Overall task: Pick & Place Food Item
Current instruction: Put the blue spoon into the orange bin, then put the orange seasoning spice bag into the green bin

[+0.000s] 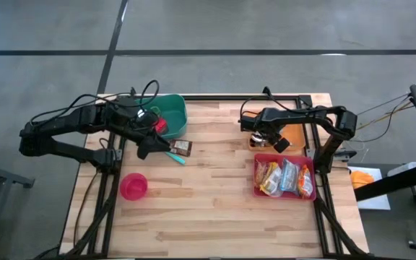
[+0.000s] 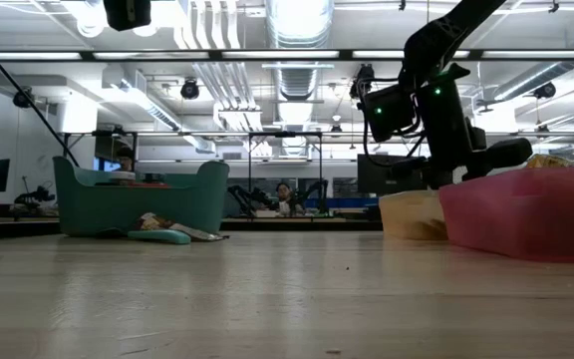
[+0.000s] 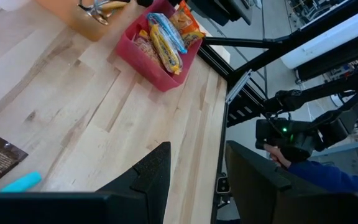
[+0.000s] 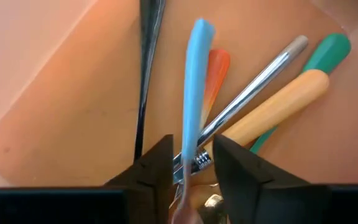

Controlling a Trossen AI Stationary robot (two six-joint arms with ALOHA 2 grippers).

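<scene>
The right gripper [image 4: 191, 163] is hanging inside the orange utensil bin [image 1: 260, 141] near the table's [image 1: 215, 209] far right corner, fingers slightly parted around a blue handle [image 4: 195, 87] among crowded cutlery. The red tray [image 1: 284, 193] of snack packets [image 1: 286, 175] is sitting just beside it. The left gripper [image 3: 196, 177] is hovering half open and empty by the green bin [image 1: 170, 113], near a brown packet [image 1: 183, 147] and pink bowl [image 1: 133, 186]

The left arm reaches in from the left of the high view, its left gripper [image 1: 149, 146] at centre-left, fingers parted and empty. The right arm folds in from the right edge, its right gripper [image 1: 260, 136] pointing down, fingers slightly apart.
</scene>
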